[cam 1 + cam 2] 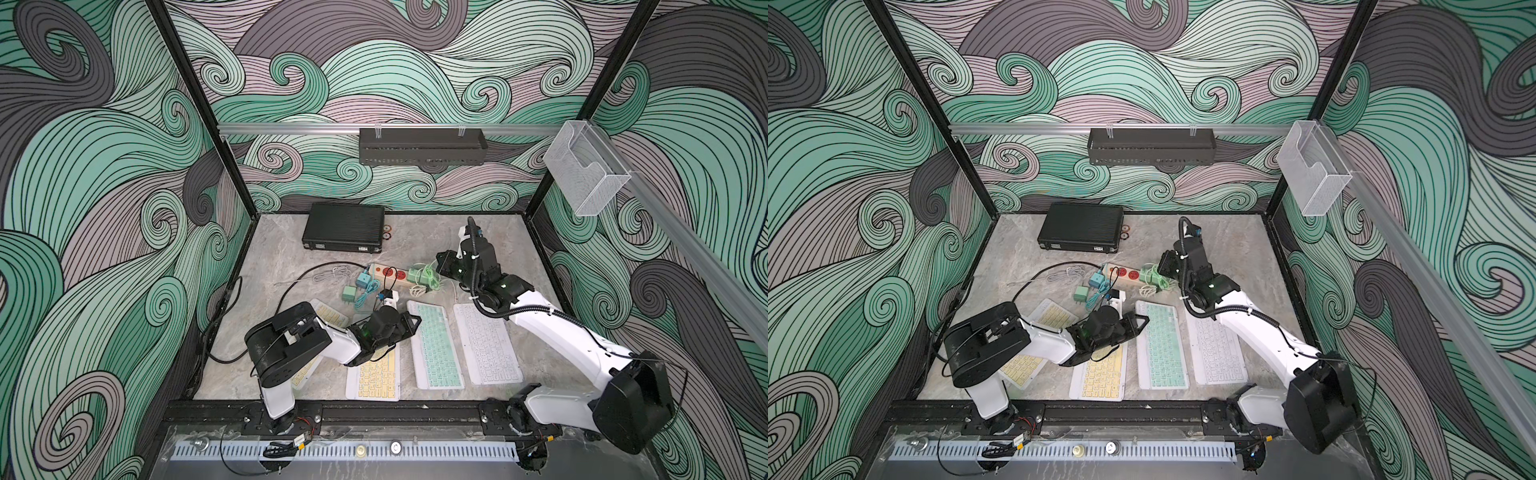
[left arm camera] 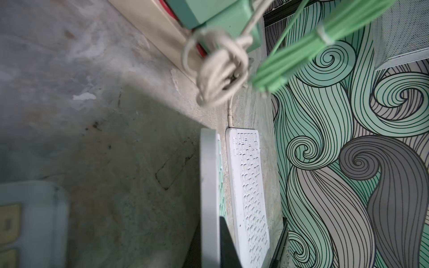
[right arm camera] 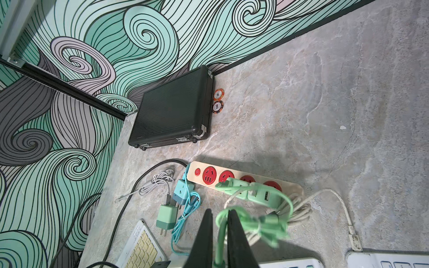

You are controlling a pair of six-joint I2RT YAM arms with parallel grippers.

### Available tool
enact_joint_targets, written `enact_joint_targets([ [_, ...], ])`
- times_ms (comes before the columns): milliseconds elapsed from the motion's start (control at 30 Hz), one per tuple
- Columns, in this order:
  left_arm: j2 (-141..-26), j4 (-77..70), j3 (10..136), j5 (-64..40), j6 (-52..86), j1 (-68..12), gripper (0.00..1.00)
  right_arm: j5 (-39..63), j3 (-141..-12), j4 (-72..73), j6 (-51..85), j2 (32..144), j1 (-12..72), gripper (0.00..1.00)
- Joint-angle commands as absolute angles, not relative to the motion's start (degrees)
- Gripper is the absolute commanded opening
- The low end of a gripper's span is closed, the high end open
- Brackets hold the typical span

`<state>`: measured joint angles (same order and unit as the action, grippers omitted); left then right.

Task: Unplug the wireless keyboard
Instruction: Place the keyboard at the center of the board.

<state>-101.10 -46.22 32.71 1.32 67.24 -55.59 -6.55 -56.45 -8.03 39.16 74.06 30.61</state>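
On the worktop (image 1: 291, 257) the green keyboard (image 1: 436, 345) lies with its long axis running away from the robot, its far end toward the power strip (image 1: 388, 272). The left fingers (image 1: 411, 321), closed, sit at its far corner; whether they pinch it is unclear. Just beyond that end the right fingers (image 3: 232, 232) clamp the green cable (image 3: 255, 222), so the pull likely runs along the keyboard's length.
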Motion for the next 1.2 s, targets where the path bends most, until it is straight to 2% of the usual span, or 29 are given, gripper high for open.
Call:
enact_joint_targets([
  [0, -102.1, -37.5, 30.2, 2.4, 64.0, -56.1, 0.00, -7.5, -56.3, -8.4, 38.6, 74.1, 30.3, 0.00],
  [167, -103.7, -39.6, 29.9, 1.5, 63.7, -56.1, 0.00, -7.1, -56.7, -8.4, 38.7, 75.3, 30.2, 0.00],
  [367, -102.4, -33.1, 31.6, 2.0, 62.9, -56.1, 0.00, -6.8, -57.0, -8.1, 38.6, 76.3, 30.2, 0.00],
  [567, -102.6, -31.0, 31.5, 2.2, 63.4, -56.2, 0.18, -5.6, -57.3, -7.7, 38.6, 77.4, 30.2, 0.00],
  [900, -99.4, -24.1, 33.6, 3.9, 60.1, -56.2, 0.30, -5.6, -57.0, -7.7, 38.5, 76.5, 30.3, 0.00],
  [1167, -97.7, -18.9, 36.7, 2.4, 57.6, -56.2, 0.50, -5.2, -57.0, -7.6, 38.4, 76.8, 30.2, 0.00],
])
